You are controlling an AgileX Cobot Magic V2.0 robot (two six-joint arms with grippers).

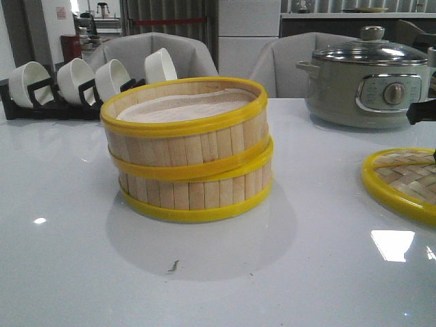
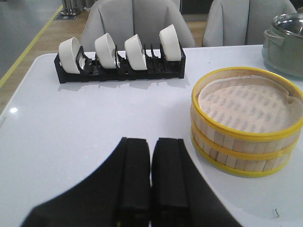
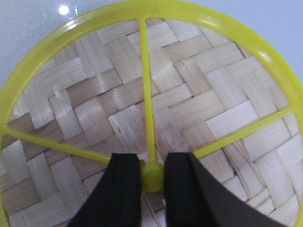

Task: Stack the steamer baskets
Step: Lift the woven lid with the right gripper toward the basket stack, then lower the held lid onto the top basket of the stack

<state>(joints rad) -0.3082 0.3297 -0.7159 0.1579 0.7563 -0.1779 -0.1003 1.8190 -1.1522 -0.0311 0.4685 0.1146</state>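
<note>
Two baskets (image 1: 187, 153) stacked mid-worktop. Lid (image 3: 156, 109) at right edge; right gripper (image 3: 152, 177) clamped on lid's centre knob (image 3: 152, 176). Left gripper (image 2: 151, 177) fingers together, holding nothing.

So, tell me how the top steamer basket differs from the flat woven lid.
The top yellow-rimmed bamboo-slat steamer basket has upright slat walls and a white liner; the flat woven bamboo lid has yellow spokes and no visible walls. The basket sits tilted on the lower basket; the lid lies flat on the white table, off to the right. Both are round with yellow rims.
</note>
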